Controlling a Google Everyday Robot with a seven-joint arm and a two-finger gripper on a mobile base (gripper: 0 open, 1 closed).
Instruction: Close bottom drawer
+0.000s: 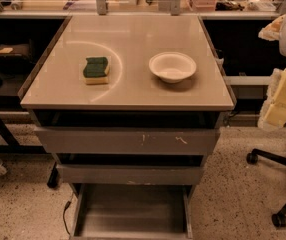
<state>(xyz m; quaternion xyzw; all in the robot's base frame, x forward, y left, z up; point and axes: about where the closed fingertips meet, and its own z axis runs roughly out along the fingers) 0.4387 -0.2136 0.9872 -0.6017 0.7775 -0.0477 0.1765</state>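
The bottom drawer (131, 210) of the grey cabinet stands pulled far out toward me, with its flat grey tray floor showing and nothing in it. Its front strip lies at the bottom edge of the view. Above it are the mid-width drawer front (129, 174) and the widest drawer front (128, 141) with white scratch marks, both slightly out. My gripper (285, 96) shows as pale cream blocks at the right edge, well above the tabletop's height, well to the right of and above the bottom drawer and touching nothing.
On the tabletop (133, 91) lie a green and yellow sponge (96, 70) and a white bowl (172, 66). An office chair's wheeled base (278, 184) stands on the floor at right. A cable (65, 211) hangs left of the bottom drawer. Dark shelving stands on the left.
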